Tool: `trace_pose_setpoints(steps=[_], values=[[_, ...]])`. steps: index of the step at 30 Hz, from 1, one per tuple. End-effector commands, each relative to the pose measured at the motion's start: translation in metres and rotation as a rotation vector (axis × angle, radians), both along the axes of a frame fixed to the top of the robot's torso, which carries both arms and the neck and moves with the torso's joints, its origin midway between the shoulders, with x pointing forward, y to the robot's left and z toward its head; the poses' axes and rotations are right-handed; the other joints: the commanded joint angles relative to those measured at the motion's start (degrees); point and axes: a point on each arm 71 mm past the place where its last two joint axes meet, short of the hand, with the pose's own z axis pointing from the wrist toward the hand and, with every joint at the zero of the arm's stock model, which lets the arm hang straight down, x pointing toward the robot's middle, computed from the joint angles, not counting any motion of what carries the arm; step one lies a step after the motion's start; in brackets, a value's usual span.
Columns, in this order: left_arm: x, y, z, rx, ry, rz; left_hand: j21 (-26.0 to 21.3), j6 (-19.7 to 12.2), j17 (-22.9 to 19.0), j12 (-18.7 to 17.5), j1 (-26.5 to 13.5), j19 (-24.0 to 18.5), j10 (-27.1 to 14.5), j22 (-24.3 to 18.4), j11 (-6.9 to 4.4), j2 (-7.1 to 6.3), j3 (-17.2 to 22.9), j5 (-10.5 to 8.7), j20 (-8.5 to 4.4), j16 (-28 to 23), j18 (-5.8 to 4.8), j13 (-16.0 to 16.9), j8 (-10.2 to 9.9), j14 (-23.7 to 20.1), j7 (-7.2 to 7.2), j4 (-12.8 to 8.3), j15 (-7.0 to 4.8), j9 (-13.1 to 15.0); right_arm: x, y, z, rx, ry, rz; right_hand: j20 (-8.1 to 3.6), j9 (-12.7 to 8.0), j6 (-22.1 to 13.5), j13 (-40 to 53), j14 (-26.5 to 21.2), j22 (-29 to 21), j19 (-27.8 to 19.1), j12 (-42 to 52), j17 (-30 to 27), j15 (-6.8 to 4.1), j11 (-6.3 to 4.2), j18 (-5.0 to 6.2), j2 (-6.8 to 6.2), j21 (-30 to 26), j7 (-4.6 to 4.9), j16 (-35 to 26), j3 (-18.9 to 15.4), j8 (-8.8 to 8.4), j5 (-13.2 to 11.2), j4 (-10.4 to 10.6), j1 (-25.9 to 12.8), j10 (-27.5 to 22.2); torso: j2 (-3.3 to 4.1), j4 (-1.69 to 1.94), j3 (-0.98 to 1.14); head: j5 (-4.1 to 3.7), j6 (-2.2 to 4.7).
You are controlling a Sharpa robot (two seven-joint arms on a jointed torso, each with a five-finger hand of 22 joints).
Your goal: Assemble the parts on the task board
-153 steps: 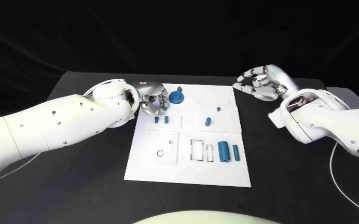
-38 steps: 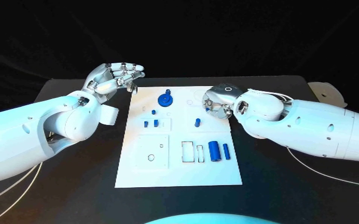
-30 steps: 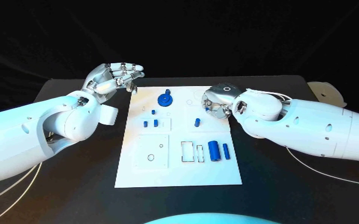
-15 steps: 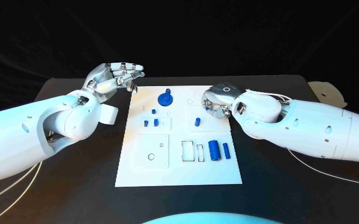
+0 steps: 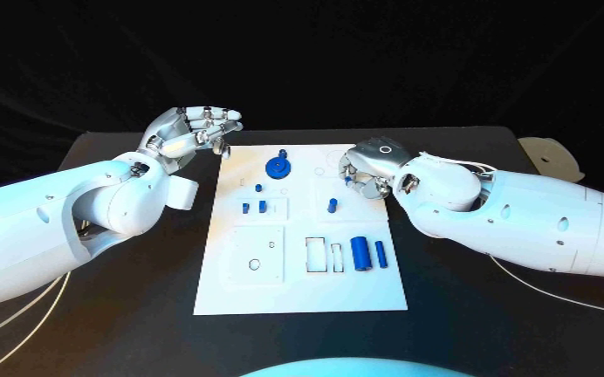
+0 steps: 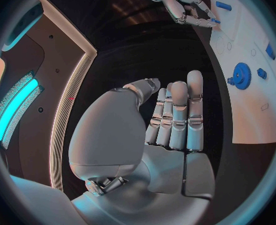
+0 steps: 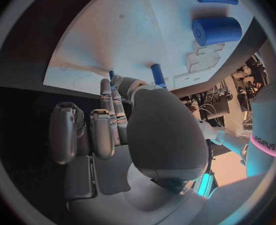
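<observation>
Off the board's left edge, the left hand (image 5: pixel 191 133) up in the air, palm showing, fingers (image 6: pixel 178 112) straight and side by side, nothing in them. On the task board (image 5: pixel 302 285), a blue gear (image 5: pixel 278 166) with a small peg (image 5: pixel 284 152) just beyond it, well clear of those fingers. Right hand (image 5: pixel 367 170) low over the board's far right part, fingers curled down; grip hidden, cannot tell. Short blue peg (image 5: pixel 332 205) just beside its fingertips, nearer the robot. Two blue cylinders (image 5: pixel 369 253) nearer still.
</observation>
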Motion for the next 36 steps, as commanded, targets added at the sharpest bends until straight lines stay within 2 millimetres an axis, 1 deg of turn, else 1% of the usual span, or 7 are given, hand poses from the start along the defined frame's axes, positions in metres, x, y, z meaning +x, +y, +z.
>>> trace_pose_setpoints(steps=[1,8,15,21,26,30,36], values=[[0.000,-0.001,0.000,-0.011,0.005,-0.018,-0.3,-0.5,-0.1,0.2,0.0,-0.4,-0.4,-0.1,0.07,0.63,-0.3,0.10,-0.11,-0.3,0.35,0.1,-0.2,-0.4,0.07,-0.2,-0.08,-0.1,-0.003,0.000,0.008,0.032,-0.054,0.008,-0.40,0.1,0.4,0.0,3.4,8.8,1.1,0.1,1.8,-0.45,-0.13,-0.61,0.37,0.1,0.11,0.2,0.1,0.23,0.1,-0.3,-0.5,0.4,0.00,0.00,-0.02,0.12,-0.06],[-0.001,0.000,0.000,-0.010,0.007,-0.018,-0.4,-0.6,-0.2,0.4,0.0,-0.5,-0.5,-0.1,0.12,0.65,-0.3,0.11,-0.07,-0.5,0.35,0.1,-0.2,-0.5,0.13,-0.2,-0.04,-0.1,-0.014,-0.003,0.017,0.067,-0.064,0.019,-0.40,0.2,0.5,0.0,3.4,9.0,1.2,0.0,1.8,-0.44,-0.14,-0.68,0.30,0.5,0.09,0.3,0.1,0.27,0.1,-0.4,-0.8,0.5,-0.03,-0.10,-0.03,0.45,-0.12],[0.000,-0.001,0.000,-0.010,0.007,-0.018,-0.5,-0.6,-0.3,0.5,0.0,-0.6,-0.6,-0.2,0.14,0.68,-0.3,0.11,-0.05,-0.6,0.35,0.2,-0.2,-0.6,0.15,-0.2,-0.01,-0.2,-0.035,0.013,0.027,0.140,-0.068,0.082,-0.40,0.2,0.5,0.0,3.4,9.0,1.3,0.0,1.8,-0.45,-0.15,-0.70,0.28,0.6,0.08,0.3,0.2,0.29,0.0,-0.5,-0.9,0.5,-0.06,-0.01,0.05,1.44,0.03],[0.003,-0.003,-0.001,-0.011,0.006,-0.021,-0.6,-0.6,-0.3,0.5,0.0,-0.6,-0.6,-0.2,0.15,0.70,-0.3,0.11,-0.04,-0.6,0.35,0.2,-0.2,-0.7,0.16,-0.3,0.00,-0.2,-0.052,0.038,0.030,0.196,-0.060,0.161,-0.40,0.2,0.5,0.0,3.4,9.1,1.3,0.0,1.8,-0.45,-0.15,-0.73,0.26,0.7,0.08,0.2,0.2,0.30,0.0,-0.5,-1.0,0.5,-0.20,0.19,0.04,3.02,0.12],[0.004,-0.006,-0.002,-0.012,0.006,-0.025,-0.6,-0.6,-0.3,0.5,0.0,-0.6,-0.6,-0.2,0.15,0.70,-0.3,0.11,-0.04,-0.6,0.35,0.2,-0.2,-0.7,0.16,-0.3,0.00,-0.2,-0.062,0.056,0.028,0.225,-0.042,0.211,-0.40,0.3,0.5,0.0,3.4,9.2,1.4,0.0,1.7,-0.46,-0.16,-0.76,0.26,0.8,0.08,0.2,0.2,0.30,0.1,-0.6,-1.0,0.5,-0.14,0.10,-0.06,4.64,-0.03],[0.005,-0.010,-0.002,-0.015,0.006,-0.030,-0.6,-0.6,-0.3,0.5,0.0,-0.6,-0.6,-0.2,0.15,0.70,-0.3,0.11,-0.04,-0.6,0.35,0.2,-0.2,-0.7,0.16,-0.3,0.00,-0.2,-0.069,0.073,0.018,0.245,-0.010,0.250,-0.41,0.3,0.5,0.0,3.4,9.1,1.4,0.0,1.7,-0.46,-0.16,-0.74,0.28,0.8,0.09,0.2,0.3,0.29,0.1,-0.6,-1.0,0.5,-0.08,0.04,-0.07,5.93,-0.24],[0.007,-0.015,-0.003,-0.019,0.007,-0.037,-0.7,-0.6,-0.4,0.6,-0.1,-0.6,-0.7,-0.3,0.17,0.71,-0.3,0.11,-0.03,-0.7,0.36,0.2,-0.2,-0.8,0.17,-0.3,0.02,-0.2,-0.076,0.092,-0.002,0.259,0.040,0.283,-0.41,0.3,0.4,0.0,3.4,9.1,1.3,-0.1,1.6,-0.46,-0.13,-0.71,0.32,0.6,0.12,0.2,0.4,0.27,0.1,-0.7,-1.2,0.5,-0.07,0.01,-0.10,7.38,-0.82]])
